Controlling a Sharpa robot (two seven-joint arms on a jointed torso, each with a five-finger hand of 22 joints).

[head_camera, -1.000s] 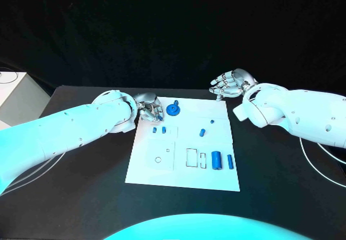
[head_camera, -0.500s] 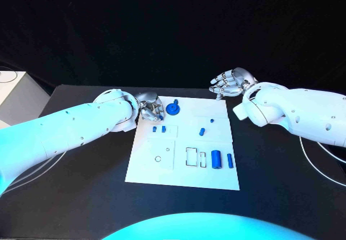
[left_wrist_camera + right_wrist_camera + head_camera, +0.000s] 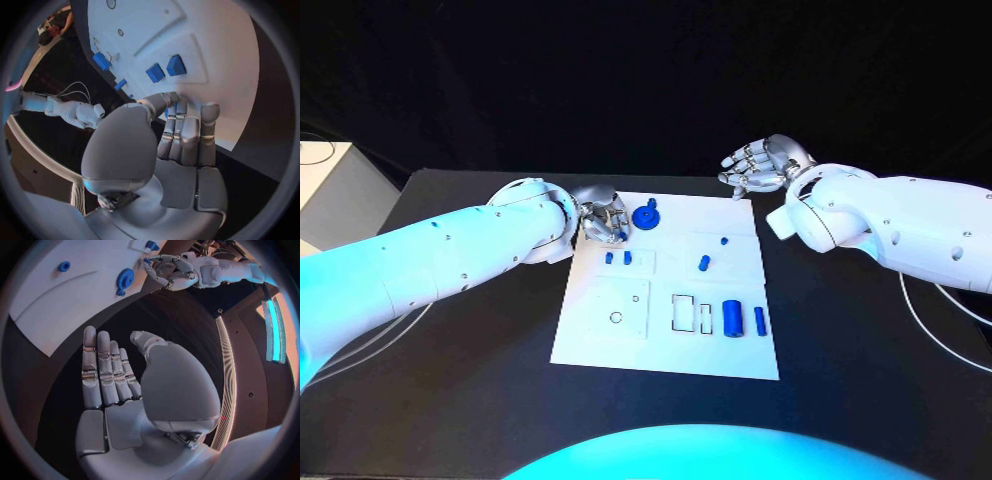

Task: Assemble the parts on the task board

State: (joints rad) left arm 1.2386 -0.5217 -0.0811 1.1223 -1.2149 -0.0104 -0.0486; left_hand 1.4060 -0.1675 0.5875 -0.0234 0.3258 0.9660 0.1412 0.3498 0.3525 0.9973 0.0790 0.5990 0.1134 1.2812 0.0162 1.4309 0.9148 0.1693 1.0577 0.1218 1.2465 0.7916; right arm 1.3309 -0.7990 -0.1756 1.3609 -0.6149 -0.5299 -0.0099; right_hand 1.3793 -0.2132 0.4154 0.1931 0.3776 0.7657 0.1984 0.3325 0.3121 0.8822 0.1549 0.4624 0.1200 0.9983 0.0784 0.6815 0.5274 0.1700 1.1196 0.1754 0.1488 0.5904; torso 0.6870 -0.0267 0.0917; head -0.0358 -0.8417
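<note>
The white, flat board lies mid-table, its surface cut with shallow rectangular recesses. Small blue parts sit on it: a round knob near the far edge, two short blocks, and two cylinders lying on their sides toward the near right. The left hand rests at the board's far-left corner; the left wrist view shows its silver fingers laid together and curled, gripping a small blue part. The right hand hovers past the far-right corner; its wrist view shows fingers extended, thumb apart, empty. The table is matte black.
</note>
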